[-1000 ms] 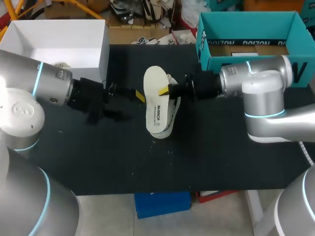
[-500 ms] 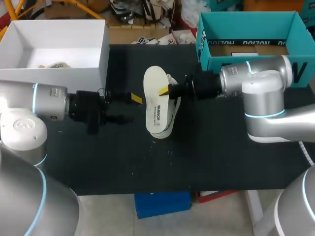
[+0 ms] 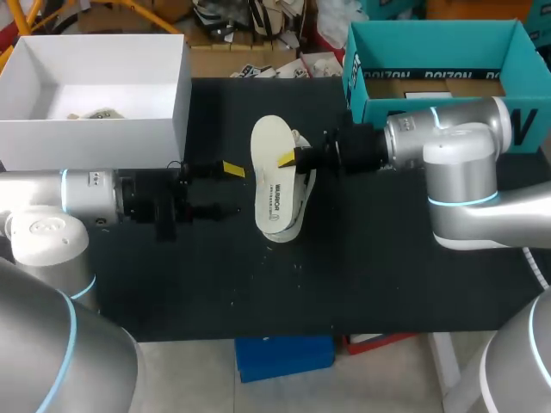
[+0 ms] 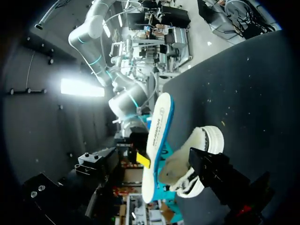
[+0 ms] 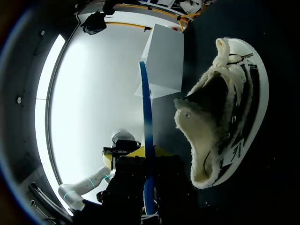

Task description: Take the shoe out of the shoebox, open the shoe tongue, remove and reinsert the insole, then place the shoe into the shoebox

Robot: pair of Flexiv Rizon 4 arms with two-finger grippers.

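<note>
One shoe [image 3: 304, 185] sits mid-frame. The right gripper [image 3: 291, 159] is clenched on the insole [image 3: 271, 172], whose long axis runs up-down the frame, parallel above the shoe. The left gripper [image 3: 229, 188] is spread, empty, just left of it — right one nearer.

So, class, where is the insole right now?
In the head view the insole is at the middle of the table, gripped by the right claw and lying over the shoe.
</note>
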